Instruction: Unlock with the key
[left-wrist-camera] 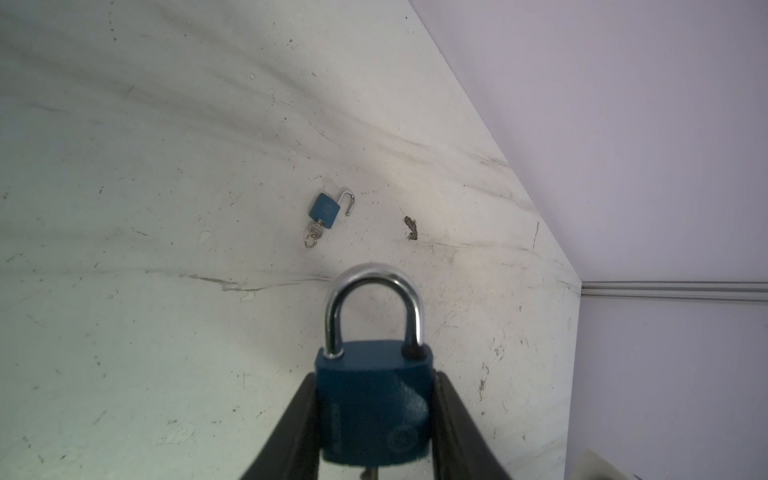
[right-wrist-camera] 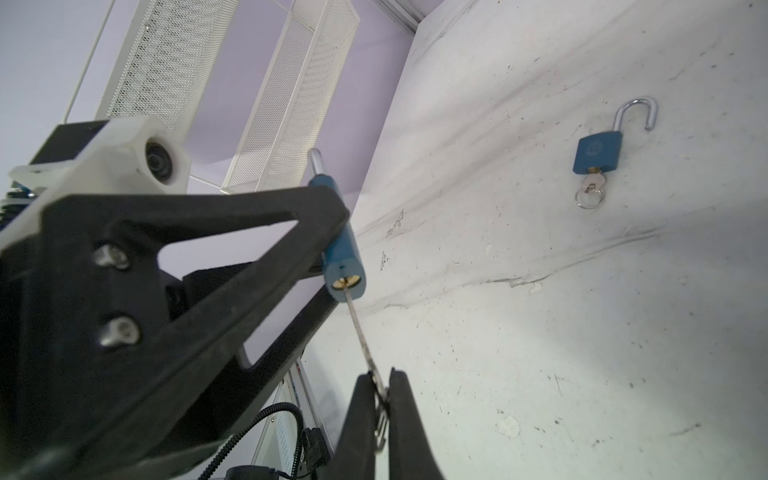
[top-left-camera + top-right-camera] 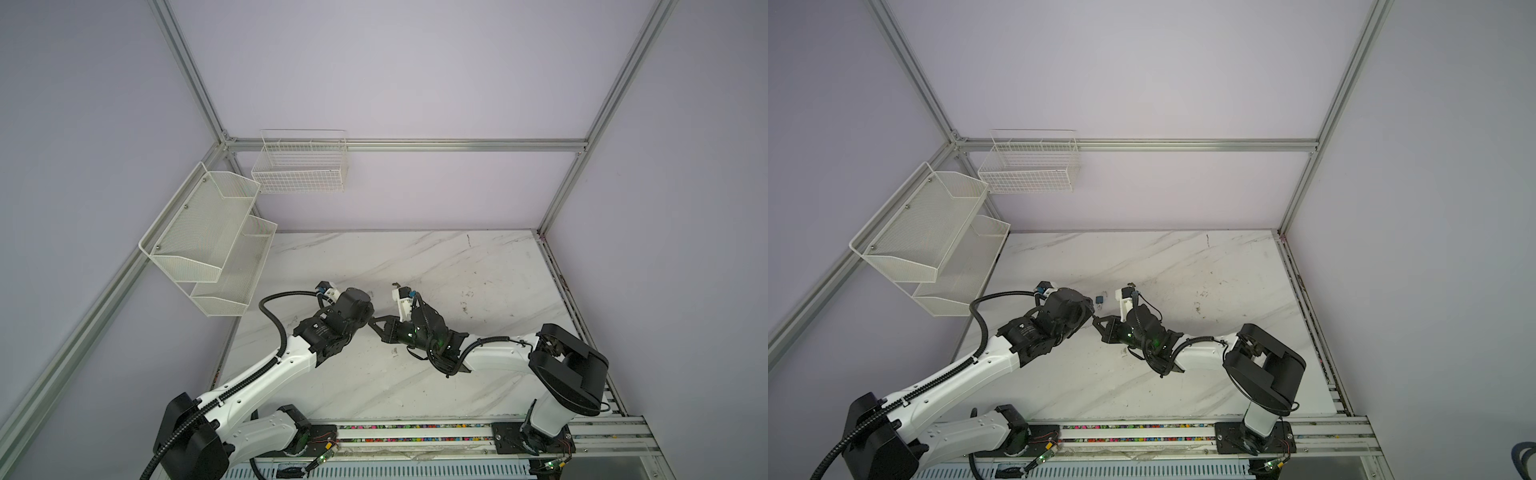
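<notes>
My left gripper (image 1: 374, 379) is shut on the body of a blue padlock (image 1: 374, 411) and holds it above the table. Its steel shackle (image 1: 374, 307) is closed. In the right wrist view the same padlock (image 2: 343, 253) shows end-on, keyhole toward the camera. My right gripper (image 2: 380, 379) is shut on the head of the key (image 2: 360, 332), and the blade tip sits at the brass keyhole. In both top views the two grippers meet mid-table, the right gripper (image 3: 371, 323) (image 3: 1095, 321) pointing at the left wrist (image 3: 353, 309).
A second, smaller blue padlock (image 1: 324, 210) (image 2: 596, 151) (image 3: 1099, 299) lies on the marble table (image 3: 457, 270), shackle open, with its own key and ring in it. A white mesh shelf (image 3: 208, 241) and a wire basket (image 3: 299, 166) hang on the far left walls.
</notes>
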Controlling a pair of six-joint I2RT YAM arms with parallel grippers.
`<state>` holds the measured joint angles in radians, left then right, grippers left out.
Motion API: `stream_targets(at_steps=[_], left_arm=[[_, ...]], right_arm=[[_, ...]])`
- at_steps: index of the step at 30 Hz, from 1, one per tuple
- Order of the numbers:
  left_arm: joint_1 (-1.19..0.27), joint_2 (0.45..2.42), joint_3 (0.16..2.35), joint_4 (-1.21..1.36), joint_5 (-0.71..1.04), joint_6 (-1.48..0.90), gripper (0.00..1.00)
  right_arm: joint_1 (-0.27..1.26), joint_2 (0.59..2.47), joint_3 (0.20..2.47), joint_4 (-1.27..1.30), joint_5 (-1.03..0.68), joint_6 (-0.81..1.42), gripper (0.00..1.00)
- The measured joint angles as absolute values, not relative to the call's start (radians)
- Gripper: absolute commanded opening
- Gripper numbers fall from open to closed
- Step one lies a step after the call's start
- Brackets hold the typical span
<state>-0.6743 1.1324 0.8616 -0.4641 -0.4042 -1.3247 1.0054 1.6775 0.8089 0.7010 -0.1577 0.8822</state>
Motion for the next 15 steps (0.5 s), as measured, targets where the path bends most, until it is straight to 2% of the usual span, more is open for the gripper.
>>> stream_targets(at_steps=[15], left_arm=[[-0.675,1.132,0.862,-0.463,-0.397,-1.325,0.00]], right_arm=[[1.007,1.655,0.812,0.654,-0.107,0.868,0.00]])
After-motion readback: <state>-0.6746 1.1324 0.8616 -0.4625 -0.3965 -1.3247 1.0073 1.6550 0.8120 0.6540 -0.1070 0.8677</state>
